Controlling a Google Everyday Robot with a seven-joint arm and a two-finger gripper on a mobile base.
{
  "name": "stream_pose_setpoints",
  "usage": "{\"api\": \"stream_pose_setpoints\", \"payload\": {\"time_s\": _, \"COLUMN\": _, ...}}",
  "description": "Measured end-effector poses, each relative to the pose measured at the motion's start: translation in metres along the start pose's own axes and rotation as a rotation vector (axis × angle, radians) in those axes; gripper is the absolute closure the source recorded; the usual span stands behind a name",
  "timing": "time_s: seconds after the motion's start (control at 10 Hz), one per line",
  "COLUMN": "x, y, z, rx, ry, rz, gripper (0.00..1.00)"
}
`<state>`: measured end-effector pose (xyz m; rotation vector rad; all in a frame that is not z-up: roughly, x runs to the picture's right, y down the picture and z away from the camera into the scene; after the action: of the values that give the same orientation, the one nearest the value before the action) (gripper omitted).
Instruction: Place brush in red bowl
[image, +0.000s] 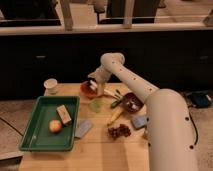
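While arm (131, 81) stretches forward, elbow bent, end effector (93, 84) hangs over red bowl (85, 91); state unclear.

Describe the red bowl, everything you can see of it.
The red bowl is small, round and orange-red, with a smooth, plastic-like look. It stands upright near the far edge of the wooden table. The gripper hangs right over its right half and hides most of the inside; something pale shows there, too unclear to name. A light green cup stands just in front, apparently apart from it. A white cup stands off to its left.
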<state>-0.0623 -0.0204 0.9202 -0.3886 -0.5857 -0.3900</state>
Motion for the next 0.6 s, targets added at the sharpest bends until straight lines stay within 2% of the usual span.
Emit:
{"api": "stream_pose_setpoints", "payload": {"time_s": 0.3, "x": -0.0008, "y": -0.0006, "z": 0.0003, "rx": -0.003, "ry": -0.005, "rz": -0.008, "gripper": 0.20}}
{"api": "stream_pose_setpoints", "payload": {"time_s": 0.6, "x": -0.0020, "y": -0.0005, "z": -0.0019, "rx": 0.011, "ry": -0.017, "rz": -0.031, "gripper": 0.20}}
